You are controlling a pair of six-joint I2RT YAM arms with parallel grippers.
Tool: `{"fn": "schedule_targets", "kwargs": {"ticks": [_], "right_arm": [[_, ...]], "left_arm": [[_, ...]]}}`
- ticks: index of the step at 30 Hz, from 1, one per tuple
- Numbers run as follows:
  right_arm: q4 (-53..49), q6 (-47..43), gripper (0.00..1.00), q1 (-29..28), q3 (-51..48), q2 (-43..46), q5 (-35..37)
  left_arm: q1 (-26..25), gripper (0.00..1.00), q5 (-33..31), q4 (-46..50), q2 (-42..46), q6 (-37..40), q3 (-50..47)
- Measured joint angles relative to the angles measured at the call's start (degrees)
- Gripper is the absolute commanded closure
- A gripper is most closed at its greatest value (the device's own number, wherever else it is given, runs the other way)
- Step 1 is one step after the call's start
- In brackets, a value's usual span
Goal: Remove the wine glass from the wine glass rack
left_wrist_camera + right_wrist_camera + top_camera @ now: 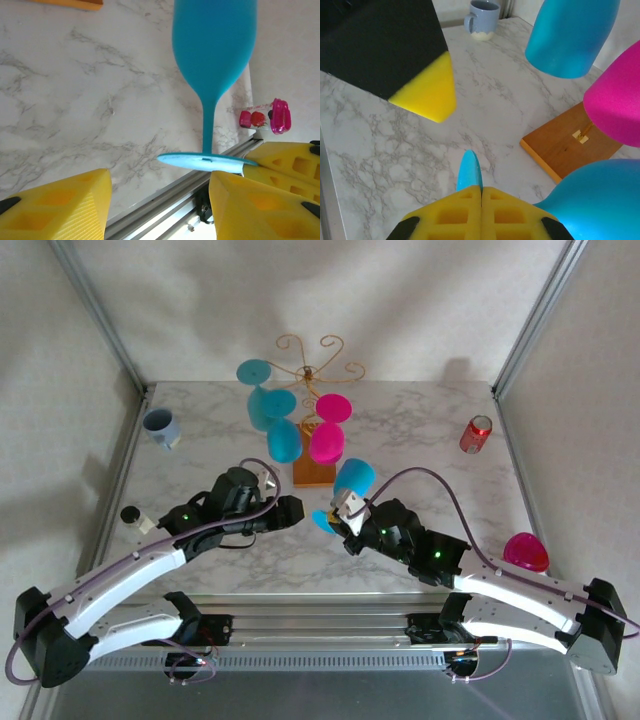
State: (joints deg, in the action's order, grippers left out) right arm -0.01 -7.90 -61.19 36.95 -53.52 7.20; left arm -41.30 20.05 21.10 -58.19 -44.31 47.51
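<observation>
The wine glass rack [310,360] is gold wire on an orange-brown wooden base [314,472] [570,145] at the back centre. Blue glasses [284,440] [570,35] and pink glasses [326,443] [617,105] hang from it upside down. A blue wine glass [354,480] [215,40] is off the rack and tilted above the table. My right gripper [340,515] [481,192] is shut on the edge of its foot [470,172] [205,160]. My left gripper [288,510] [159,192] stands open just left of that foot, with nothing between its fingers.
A grey-blue mug [163,427] [482,17] sits at the back left and a red soda can [476,433] [257,118] at the back right. A pink plastic tub lies near the right arm. A small black-capped item [133,516] stands at the left edge.
</observation>
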Motion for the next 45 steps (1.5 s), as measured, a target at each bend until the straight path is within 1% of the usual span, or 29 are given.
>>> {"fn": "schedule_targets", "kwargs": {"ticks": [5, 9, 16, 21, 24, 27, 34, 40, 45], "right_arm": [[0.2, 2.7, 1.0, 0.0, -0.1, 1.2, -2.9], [-0.2, 5.3, 1.0, 0.0, -0.1, 2.6, -5.1], [-1.6, 8.3, 1.0, 0.0, -0.1, 3.9, -7.5], [-4.5, 7.6, 1.0, -0.2, -0.1, 3.9, -7.0], [-7.3, 4.9, 1.0, -1.7, 0.4, 3.8, -4.8], [-8.9, 1.5, 1.0, -3.6, 1.3, 3.6, -2.1], [-8.7, -8.6, 1.0, -9.5, 1.9, 1.8, 8.6], [-2.1, -17.8, 1.0, -12.6, 0.4, 0.9, 17.8], [4.8, -24.4, 1.0, -13.6, -2.7, -1.1, 23.0]], "left_arm": [[0.0, 0.45, -0.3, -3.9, 2.0, 3.5, -2.3], [-0.1, 0.43, 0.4, -8.9, 4.1, 6.6, -4.6], [-0.2, 0.43, 3.9, -15.0, 2.4, 11.6, -6.3], [-0.2, 0.42, 5.3, -15.7, 2.1, 13.1, -6.3], [0.0, 0.43, 5.7, -14.4, 1.6, 12.9, -6.1], [0.8, 0.43, 5.7, -11.2, 0.0, 11.6, -4.8], [2.6, 0.44, 9.1, -3.5, -6.4, 7.3, 0.3], [6.1, 0.44, 13.6, 1.8, -8.0, 4.7, 2.6], [7.4, 0.45, 17.7, 2.3, -8.2, 1.4, 2.6]]}}
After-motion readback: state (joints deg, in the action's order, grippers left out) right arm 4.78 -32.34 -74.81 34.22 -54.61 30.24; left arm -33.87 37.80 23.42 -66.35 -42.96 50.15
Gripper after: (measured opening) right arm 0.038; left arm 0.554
